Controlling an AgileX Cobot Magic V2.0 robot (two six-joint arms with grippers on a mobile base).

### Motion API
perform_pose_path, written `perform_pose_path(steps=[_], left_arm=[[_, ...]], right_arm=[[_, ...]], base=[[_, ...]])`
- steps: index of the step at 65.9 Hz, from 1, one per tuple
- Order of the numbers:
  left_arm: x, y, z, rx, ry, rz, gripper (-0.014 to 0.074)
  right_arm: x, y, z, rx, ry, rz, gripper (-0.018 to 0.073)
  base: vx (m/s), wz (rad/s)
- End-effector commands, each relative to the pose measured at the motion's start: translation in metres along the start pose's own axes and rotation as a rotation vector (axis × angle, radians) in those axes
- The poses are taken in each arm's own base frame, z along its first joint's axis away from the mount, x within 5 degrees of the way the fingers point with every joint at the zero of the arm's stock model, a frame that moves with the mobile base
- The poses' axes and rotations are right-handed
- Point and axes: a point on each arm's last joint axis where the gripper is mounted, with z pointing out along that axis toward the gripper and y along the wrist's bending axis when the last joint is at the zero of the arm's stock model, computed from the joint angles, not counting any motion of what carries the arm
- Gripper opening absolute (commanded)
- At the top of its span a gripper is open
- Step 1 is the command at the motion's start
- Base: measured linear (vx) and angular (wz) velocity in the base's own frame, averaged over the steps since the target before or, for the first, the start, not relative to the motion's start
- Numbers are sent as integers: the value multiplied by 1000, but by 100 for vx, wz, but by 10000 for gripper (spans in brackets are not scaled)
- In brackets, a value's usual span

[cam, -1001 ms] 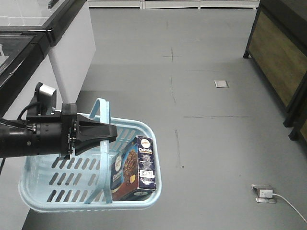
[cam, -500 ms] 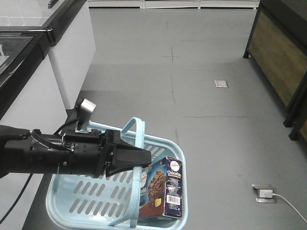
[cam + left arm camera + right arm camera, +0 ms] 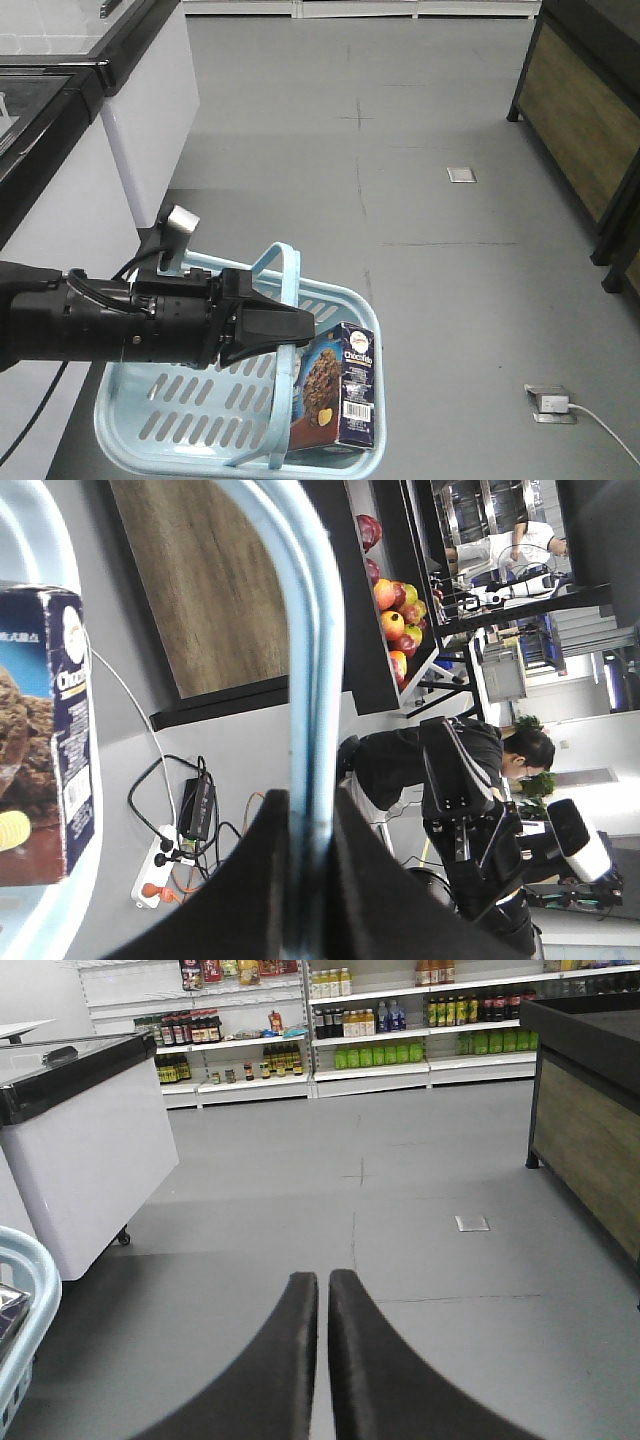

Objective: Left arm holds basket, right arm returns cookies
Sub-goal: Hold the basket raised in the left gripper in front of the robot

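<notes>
Just beside left tool (image 3: 303, 328), cookies (image 3: 340, 396) in basket (image 3: 225, 400)

**Plastic, card and dull floor**

The light blue slotted plastic basket (image 3: 200, 400) looked smooth with a faint sheen, its thin hoop handles (image 3: 310, 630) glossier. The dark navy-and-brown cardboard cookie box (image 3: 335, 390) was printed and slightly glossy. The left arm's tapered black gripper (image 3: 305, 327) looked matt. The grey floor (image 3: 450, 100) was smooth, dull and lightly scuffed.
</notes>
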Motion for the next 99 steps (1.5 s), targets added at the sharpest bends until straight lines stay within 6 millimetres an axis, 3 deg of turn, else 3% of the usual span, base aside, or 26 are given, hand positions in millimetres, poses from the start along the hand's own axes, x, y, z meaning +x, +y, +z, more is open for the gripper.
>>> perform_pose_path(steps=[1,99], left_arm=[[-7,-29,-6,138,-67,7,-3],[-7,-28,-6,129,-72,8,-3]], right_arm=[[-1,-1,0,6,-63,-11,-6],[-1,-1,0,6,-64,-11,-6]], base=[[0,0],[1,-1]])
